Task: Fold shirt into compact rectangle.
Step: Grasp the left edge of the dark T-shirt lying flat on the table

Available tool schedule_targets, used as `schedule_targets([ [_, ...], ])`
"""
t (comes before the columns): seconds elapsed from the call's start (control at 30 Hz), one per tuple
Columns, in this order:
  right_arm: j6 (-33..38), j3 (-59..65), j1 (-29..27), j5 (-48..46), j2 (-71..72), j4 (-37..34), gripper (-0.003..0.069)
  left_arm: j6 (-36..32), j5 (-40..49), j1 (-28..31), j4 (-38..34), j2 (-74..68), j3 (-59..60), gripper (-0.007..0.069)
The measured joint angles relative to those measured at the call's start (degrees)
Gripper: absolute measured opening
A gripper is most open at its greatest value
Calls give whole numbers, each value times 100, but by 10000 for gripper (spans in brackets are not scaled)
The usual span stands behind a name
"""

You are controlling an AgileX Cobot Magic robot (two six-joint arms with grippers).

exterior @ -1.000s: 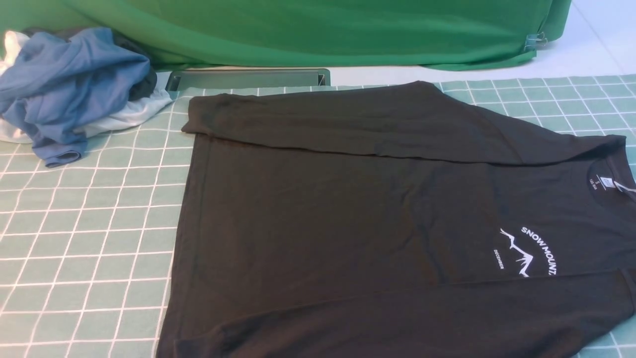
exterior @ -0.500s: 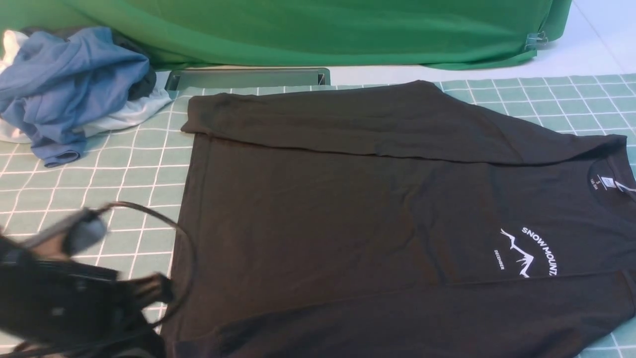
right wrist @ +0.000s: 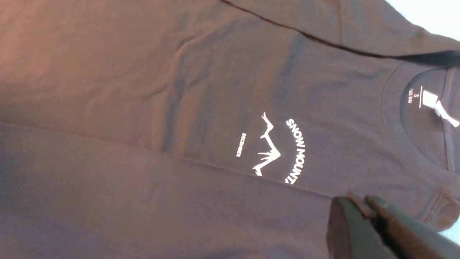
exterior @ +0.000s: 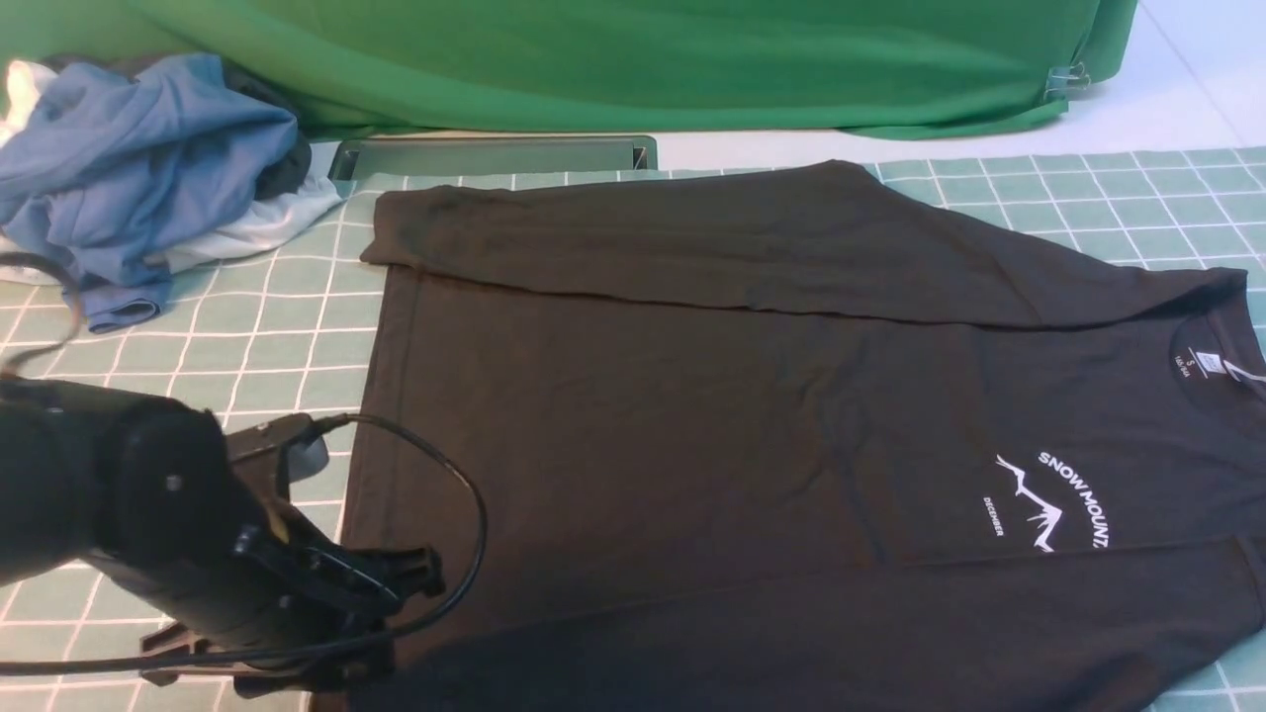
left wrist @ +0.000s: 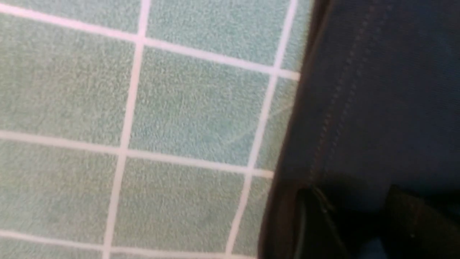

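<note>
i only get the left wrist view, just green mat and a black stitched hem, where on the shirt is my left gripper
Observer: Front view puts your left gripper at the shirt's hem corner nearest the robot, on its left side.
Operator: sleeves folded in or sticking out
Observer: Folded in. The far sleeve and the near sleeve both lie across the body.
Operator: and the right gripper
Observer: Only its own wrist view shows it. The right gripper is over the near sleeve, close to the chest print, jaws together, gripping nothing that I can see.
</note>
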State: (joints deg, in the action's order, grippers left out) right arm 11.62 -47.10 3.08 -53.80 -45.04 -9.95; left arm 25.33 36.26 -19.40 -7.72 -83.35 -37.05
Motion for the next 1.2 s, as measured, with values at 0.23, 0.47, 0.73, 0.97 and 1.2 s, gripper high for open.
schedule_targets([
  [0.23, 0, 0, 0, 35, 0, 0, 90, 5, -45, 0, 0, -183, 0, 375],
  [0.47, 0, 0, 0, 35, 0, 0, 92, -113, 122, 0, -359, -183, 0, 371],
  [0.73, 0, 0, 0, 35, 0, 0, 94, -597, 158, 0, -947, -183, 0, 337],
  [0.97, 0, 0, 0, 35, 0, 0, 106, -624, 129, 0, -930, -183, 0, 296],
  [1.2, 0, 0, 0, 35, 0, 0, 113, -35, -35, 0, -198, -242, 4, 64],
])
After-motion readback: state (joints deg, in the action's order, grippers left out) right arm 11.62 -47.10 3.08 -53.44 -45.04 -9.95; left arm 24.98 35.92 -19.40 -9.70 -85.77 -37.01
